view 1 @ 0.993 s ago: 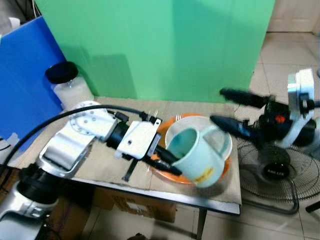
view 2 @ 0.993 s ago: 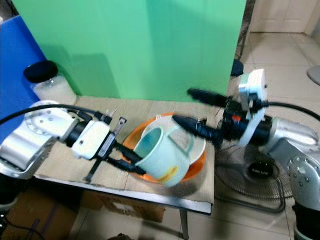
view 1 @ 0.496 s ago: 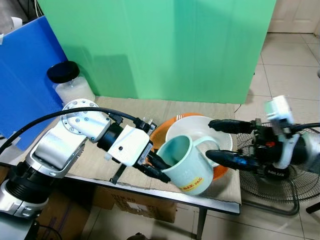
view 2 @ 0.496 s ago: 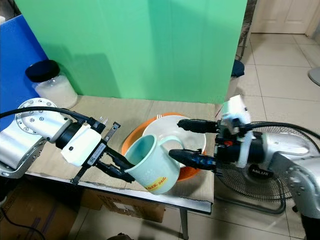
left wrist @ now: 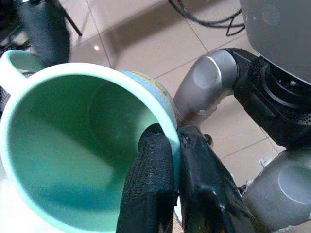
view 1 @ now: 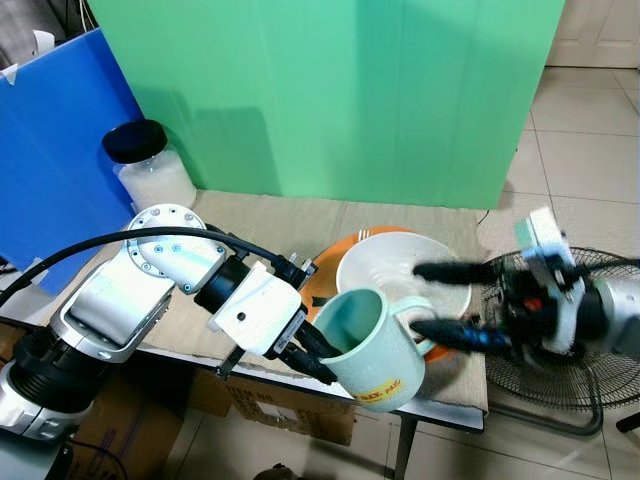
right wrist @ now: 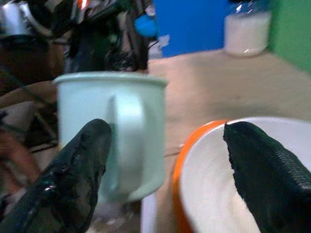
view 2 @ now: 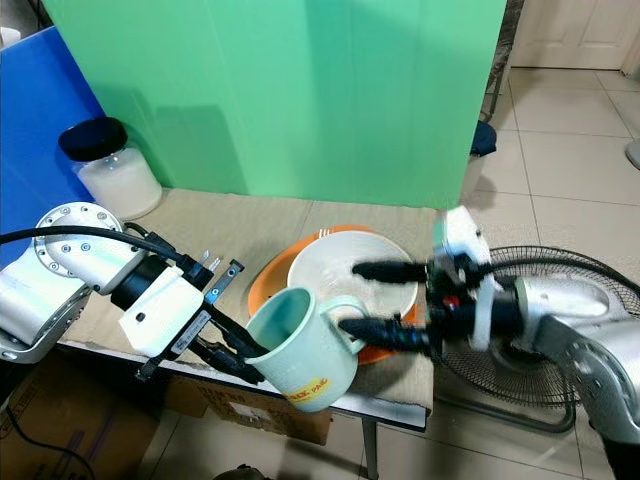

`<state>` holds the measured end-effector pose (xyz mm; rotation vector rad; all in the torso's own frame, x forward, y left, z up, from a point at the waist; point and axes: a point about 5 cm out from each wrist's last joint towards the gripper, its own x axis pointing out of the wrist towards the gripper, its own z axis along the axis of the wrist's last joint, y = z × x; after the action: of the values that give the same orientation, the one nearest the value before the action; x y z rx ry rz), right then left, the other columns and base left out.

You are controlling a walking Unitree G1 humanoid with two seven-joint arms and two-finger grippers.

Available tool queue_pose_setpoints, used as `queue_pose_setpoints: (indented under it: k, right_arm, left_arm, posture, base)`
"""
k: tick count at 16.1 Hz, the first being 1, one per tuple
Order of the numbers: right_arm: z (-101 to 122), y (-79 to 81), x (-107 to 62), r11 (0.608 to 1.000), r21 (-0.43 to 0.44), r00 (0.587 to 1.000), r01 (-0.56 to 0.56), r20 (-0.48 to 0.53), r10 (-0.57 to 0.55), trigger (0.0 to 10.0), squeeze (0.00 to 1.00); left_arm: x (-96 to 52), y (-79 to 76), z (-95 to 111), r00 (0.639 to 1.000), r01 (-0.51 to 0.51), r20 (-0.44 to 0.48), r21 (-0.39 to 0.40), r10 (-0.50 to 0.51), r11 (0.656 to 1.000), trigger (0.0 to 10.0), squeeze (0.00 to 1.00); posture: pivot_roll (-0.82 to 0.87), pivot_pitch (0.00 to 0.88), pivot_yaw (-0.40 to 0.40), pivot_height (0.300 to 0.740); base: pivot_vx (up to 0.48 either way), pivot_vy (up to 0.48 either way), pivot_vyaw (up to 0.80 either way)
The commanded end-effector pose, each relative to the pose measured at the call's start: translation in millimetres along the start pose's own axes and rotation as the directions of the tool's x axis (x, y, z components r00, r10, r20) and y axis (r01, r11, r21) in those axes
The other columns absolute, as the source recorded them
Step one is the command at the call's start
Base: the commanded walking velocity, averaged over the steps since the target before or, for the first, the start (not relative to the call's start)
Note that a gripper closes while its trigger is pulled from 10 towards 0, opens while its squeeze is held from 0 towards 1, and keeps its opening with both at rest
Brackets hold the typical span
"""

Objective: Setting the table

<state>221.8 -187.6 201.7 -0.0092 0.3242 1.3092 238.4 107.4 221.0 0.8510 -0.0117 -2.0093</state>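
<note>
Left pincer (view 1: 318, 355) pinches mint mug (view 1: 378, 347) rim over desk (view 1: 200, 225) front edge; right pincer (view 1: 428, 302) spread, apparently near handle — I'd close squarely there.

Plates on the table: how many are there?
1, near the table's front right corner: an orange plate with a white bowl on top of it. The mug may hide part of them.

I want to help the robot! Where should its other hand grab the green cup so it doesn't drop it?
Probably the handle. The left gripper already pinches the mug by its rim, and the handle sticks out toward the open right gripper. Coming from the robot's right, its fingers could close on that loop.
</note>
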Motion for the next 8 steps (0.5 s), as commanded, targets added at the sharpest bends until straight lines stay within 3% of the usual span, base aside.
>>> queue_pose_setpoints:
  k: [1, 5, 8]
  right_arm:
    - [1.1, 7.5, 2.8, 0.998, -0.005, 0.998, -0.062, -0.016, 0.062, 0.0, 0.00]
    - [-4.6, 9.7, 3.8, 0.996, 0.009, 0.995, -0.084, -0.056, 0.085, 0.0, 0.00]
    - [-1.5, 7.1, 4.7, 0.998, -0.002, 0.997, -0.064, -0.032, 0.064, 0.0, 0.00]
  left_arm:
    - [-3.5, -0.7, -0.4, 1.000, 0.003, -0.027, 0.008, -0.003, 1.000, 0.0, 0.00]
    - [-5.6, 1.6, 0.0, 0.999, 0.000, -0.038, 0.016, 0.001, 1.000, 0.0, 0.00]
    - [-4.9, 1.5, 1.7, 1.000, 0.004, -0.023, 0.014, -0.003, 1.000, 0.0, 0.00]
  posture:
    - [0.04, 0.000, 0.117, 0.740]
    - [0.04, 0.000, 0.116, 0.740]
    - [0.04, 0.000, 0.117, 0.740]
  base:
    - [0.000, 0.000, 0.00]
    - [0.000, 0.000, 0.00]
    - [0.000, 0.000, 0.00]
